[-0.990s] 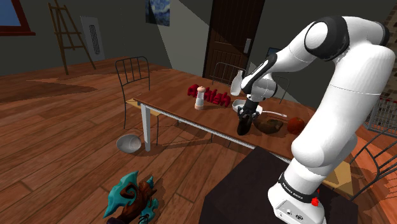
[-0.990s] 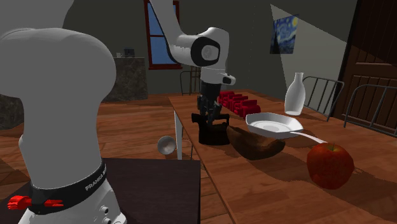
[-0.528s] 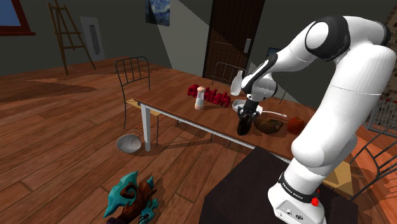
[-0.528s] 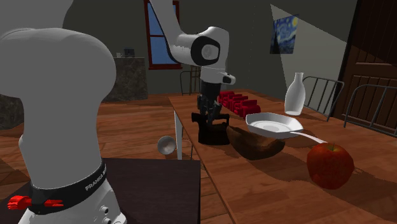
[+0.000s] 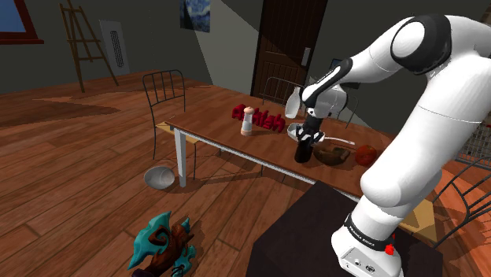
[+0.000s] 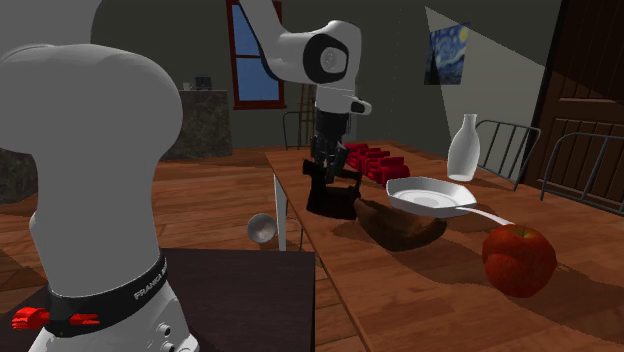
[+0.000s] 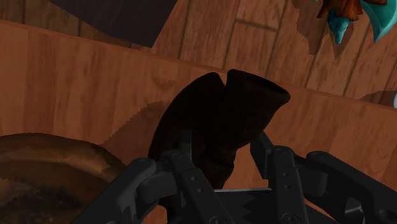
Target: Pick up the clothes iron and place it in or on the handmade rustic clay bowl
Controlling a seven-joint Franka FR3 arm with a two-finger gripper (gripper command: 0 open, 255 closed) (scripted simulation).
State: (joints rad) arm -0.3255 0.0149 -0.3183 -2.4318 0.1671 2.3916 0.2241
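My gripper point(image 6: 326, 163) was clamped on the iron's point(image 6: 333, 196) handle. The iron had just risen off the table point(image 6: 420, 290), hanging just beside the brown bowl point(image 6: 402, 227). Carrying it across seemed next.

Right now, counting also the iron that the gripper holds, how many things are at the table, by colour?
Black: 1, iron
Brown: 1, bowl
White: 3, pan, bottle, shaker
Red: 2, apple, red blocks
Total: 7
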